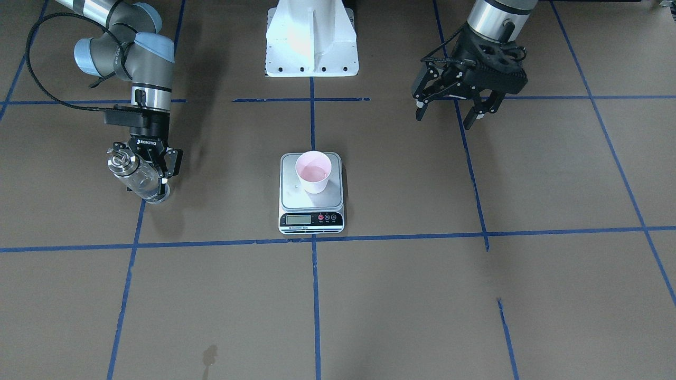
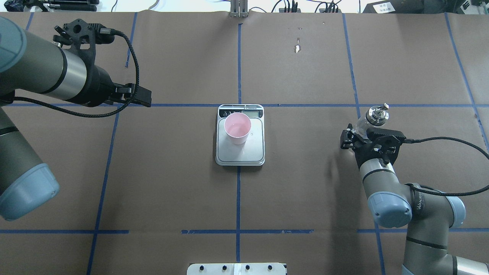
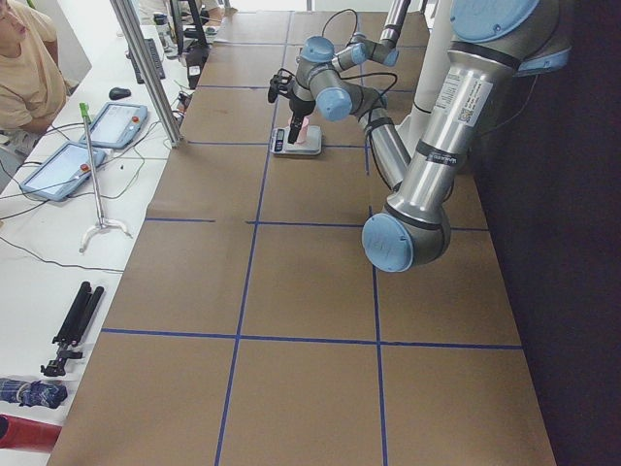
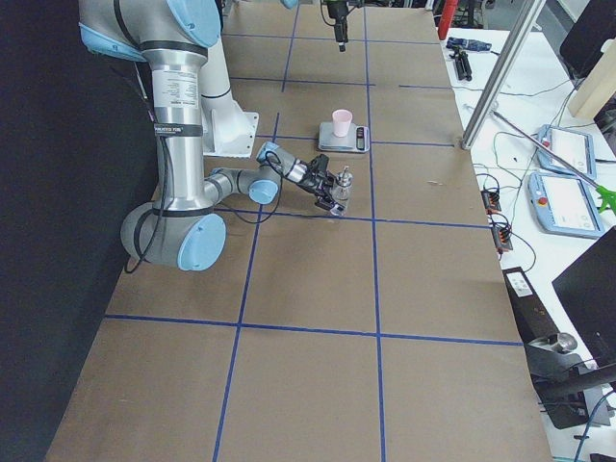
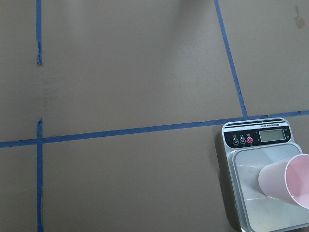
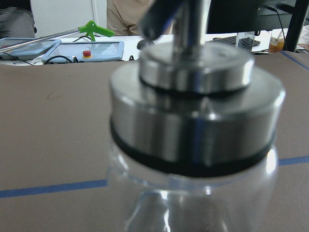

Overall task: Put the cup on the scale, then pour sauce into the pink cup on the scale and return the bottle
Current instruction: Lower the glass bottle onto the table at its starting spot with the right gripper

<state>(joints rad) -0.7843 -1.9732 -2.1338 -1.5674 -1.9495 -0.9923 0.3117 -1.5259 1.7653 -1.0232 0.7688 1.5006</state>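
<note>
The pale pink cup point(image 1: 313, 171) stands upright on the silver scale point(image 1: 311, 203) at the table's middle, with a little clear liquid in its bottom. Cup point(image 2: 237, 128) and scale point(image 2: 240, 154) also show in the overhead view, and in the left wrist view the cup point(image 5: 285, 186) and scale point(image 5: 248, 169). My right gripper point(image 1: 150, 171) is shut on the clear glass bottle point(image 1: 134, 177), which is upright, its base low near the table. Its silver cap point(image 6: 198, 106) fills the right wrist view. My left gripper point(image 1: 446, 117) is open and empty, hanging above the table away from the scale.
The robot's white base point(image 1: 311, 42) stands behind the scale. Blue tape lines cross the brown table cover. A small dark stain point(image 1: 210, 354) lies near the operators' edge. Operators and tablets sit beyond the table edge point(image 3: 97, 126).
</note>
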